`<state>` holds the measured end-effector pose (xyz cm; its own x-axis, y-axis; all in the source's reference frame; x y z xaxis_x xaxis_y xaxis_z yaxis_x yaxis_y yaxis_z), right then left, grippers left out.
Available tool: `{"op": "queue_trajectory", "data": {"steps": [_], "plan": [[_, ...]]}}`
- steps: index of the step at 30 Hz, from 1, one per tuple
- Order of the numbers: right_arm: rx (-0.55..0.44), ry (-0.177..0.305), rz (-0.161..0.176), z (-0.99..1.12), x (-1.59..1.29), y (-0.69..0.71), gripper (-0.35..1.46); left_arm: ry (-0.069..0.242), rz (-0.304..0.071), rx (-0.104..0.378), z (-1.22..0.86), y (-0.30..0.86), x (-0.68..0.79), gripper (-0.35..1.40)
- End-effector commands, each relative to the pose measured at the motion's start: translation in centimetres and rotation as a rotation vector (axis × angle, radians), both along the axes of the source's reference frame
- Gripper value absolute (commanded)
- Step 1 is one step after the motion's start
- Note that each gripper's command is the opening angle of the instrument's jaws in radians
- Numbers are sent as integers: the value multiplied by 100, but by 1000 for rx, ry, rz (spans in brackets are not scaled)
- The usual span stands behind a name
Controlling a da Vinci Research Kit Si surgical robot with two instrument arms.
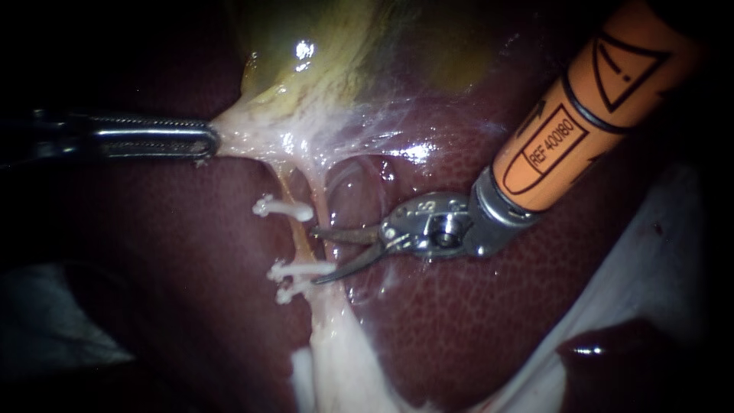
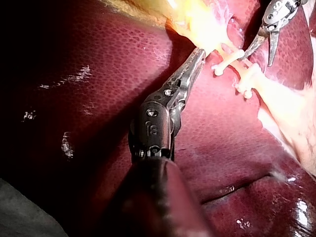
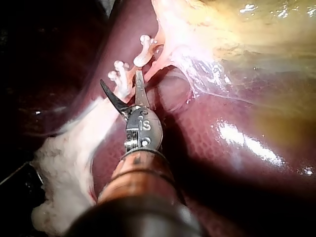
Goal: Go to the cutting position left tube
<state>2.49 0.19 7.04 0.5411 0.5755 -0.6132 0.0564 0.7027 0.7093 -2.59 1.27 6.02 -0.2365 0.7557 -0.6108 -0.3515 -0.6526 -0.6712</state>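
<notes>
1. Dark red, dimpled liver (image 1: 474, 329): it lies beneath the whole field. In my judgement the lower blade must ride clear of its wet surface on the approach.
2. Yellow-green, glossy gallbladder (image 1: 321, 53): at the top of the view. I cannot see what it holds.
3. My right instrument (image 1: 315, 255), an orange-sleeved shaft with a steel wrist and two thin curved blades: the blades are apart and grip nothing. Their tips are just beside the left tube.
4. My left instrument (image 1: 208, 141), slim ridged steel jaws: they are clamped on the white stringy tissue (image 1: 252, 134) at the gallbladder's neck and draw it sideways (which stretches the tubes below).
5. Left tube (image 1: 300, 233), a thin yellowish strand: it runs down from that tissue, beside a paler neighbouring tube (image 1: 322, 210).
6. Small white plastic clips (image 1: 284, 207): one sits higher on the left tube and the others lower, with a bare stretch between them. I judge that stretch to be the cutting position. The blades should go in open and square across the tube until it lies fully in the gap, touching neither clip nor neighbour.
</notes>
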Motion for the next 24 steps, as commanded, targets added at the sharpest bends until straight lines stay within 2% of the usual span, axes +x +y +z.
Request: {"op": "queue_trajectory", "data": {"steps": [1, 5, 11, 20, 24], "plan": [[0, -2, -3, 3, 0, 0, 128, 0, 0, 0, 0, 0, 0, -35], [2, -12, -17, 17, 0, -3, 128, 0, 0, 0, 0, 0, 0, -35], [17, 3, -53, 28, 2, -8, 128, 0, 0, 0, 0, 0, 0, -35], [38, 80, -70, 34, 23, -16, 126, 0, 0, 0, 0, 0, 0, -35], [45, 107, -66, 32, 30, -19, 126, 0, 0, 0, 0, 0, 0, -35]]}}
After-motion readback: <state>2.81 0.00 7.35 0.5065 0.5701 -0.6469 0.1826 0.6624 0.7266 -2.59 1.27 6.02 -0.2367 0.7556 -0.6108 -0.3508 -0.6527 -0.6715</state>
